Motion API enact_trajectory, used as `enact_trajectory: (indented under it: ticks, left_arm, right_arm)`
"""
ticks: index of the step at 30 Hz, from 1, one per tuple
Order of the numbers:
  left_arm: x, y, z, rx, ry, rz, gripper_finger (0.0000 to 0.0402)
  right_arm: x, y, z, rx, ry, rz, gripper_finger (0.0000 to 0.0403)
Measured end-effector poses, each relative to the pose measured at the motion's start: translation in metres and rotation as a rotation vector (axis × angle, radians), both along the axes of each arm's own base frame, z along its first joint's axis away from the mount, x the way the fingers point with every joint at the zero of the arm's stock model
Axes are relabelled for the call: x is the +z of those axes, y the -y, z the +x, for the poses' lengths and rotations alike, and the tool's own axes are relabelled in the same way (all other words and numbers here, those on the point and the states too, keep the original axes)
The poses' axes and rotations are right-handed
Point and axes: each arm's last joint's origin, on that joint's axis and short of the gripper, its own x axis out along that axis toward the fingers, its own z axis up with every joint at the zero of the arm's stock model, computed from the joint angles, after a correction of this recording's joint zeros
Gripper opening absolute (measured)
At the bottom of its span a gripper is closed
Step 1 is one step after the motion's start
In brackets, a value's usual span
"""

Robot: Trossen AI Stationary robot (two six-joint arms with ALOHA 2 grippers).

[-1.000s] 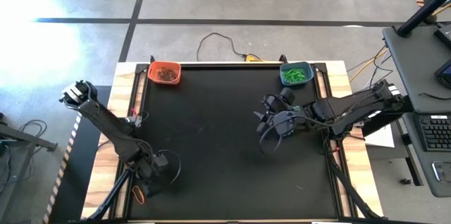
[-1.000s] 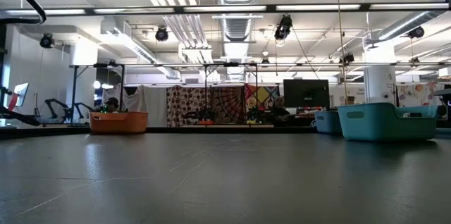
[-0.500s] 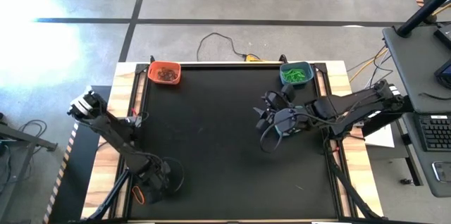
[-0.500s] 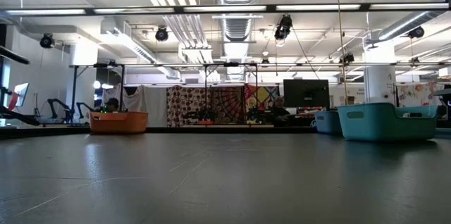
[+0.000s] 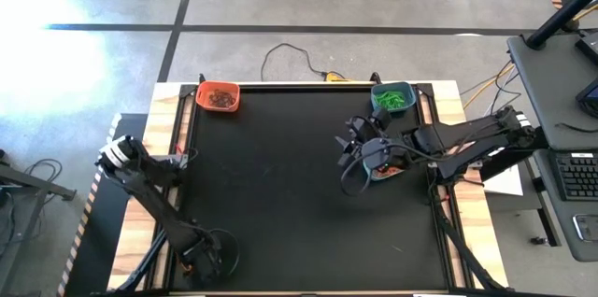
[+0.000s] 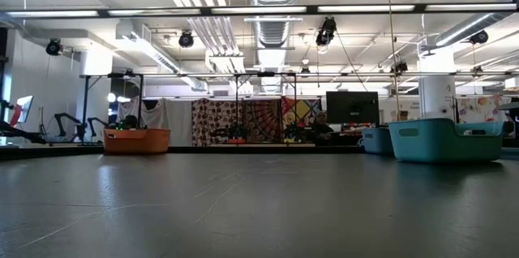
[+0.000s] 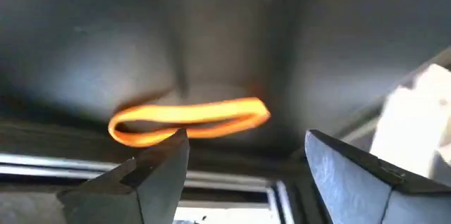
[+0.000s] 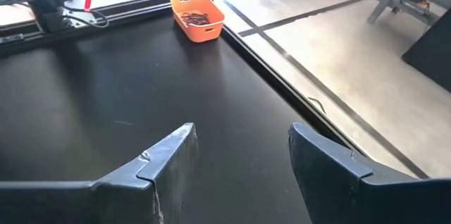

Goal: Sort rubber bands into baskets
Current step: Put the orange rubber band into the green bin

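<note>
Left gripper (image 7: 239,164) is hanging spread over a thin orange rubber loop (image 7: 189,120) at the black mat's (image 5: 280,185) near edge; right gripper (image 8: 239,160) is hovering spread over the mat's right half.

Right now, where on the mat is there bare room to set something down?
The black mat is bare between the orange basket and the right pincer, and on down its middle. Crowded spots: the right edge, where the teal basket sits under the right arm and the blue basket stands at the far corner, and the near-left corner with the left pincer and an orange band.
</note>
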Motion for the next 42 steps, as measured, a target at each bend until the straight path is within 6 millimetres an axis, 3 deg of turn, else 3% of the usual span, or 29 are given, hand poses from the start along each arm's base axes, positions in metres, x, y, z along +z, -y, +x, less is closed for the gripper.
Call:
enact_trajectory:
  ticks: [4,8,19,25,35,38,42]
  left_arm:
    - [-0.020,0.003,-0.003,-0.009,-0.063,0.071,0.0255]
    - [-0.027,0.008,0.000,-0.026,-0.093,0.081,0.0214]
    - [-0.025,0.021,0.012,-0.048,-0.008,0.121,0.0012]
    - [-0.017,0.024,0.016,-0.070,0.035,0.134,0.0006]
    - [0.027,0.016,0.042,-0.138,0.415,0.341,0.0000]
    - [0.044,-0.003,0.067,-0.153,0.538,0.366,0.0000]
    - [0.072,-0.046,0.106,-0.072,0.634,0.388,0.0000]
  right_arm:
    - [0.000,0.000,0.000,0.020,-0.020,-0.026,0.0217]
    - [0.000,0.000,0.001,0.031,-0.016,-0.013,0.0217]
    - [0.003,-0.005,0.003,0.144,-0.009,0.085,0.0217]
    - [0.005,-0.006,0.002,0.152,-0.009,0.085,0.0217]
    - [0.034,-0.010,0.002,0.295,0.054,0.177,0.0217]
    - [0.037,-0.009,0.001,0.346,0.023,0.098,0.0217]
    - [0.033,-0.009,0.001,0.421,-0.058,0.009,0.0217]
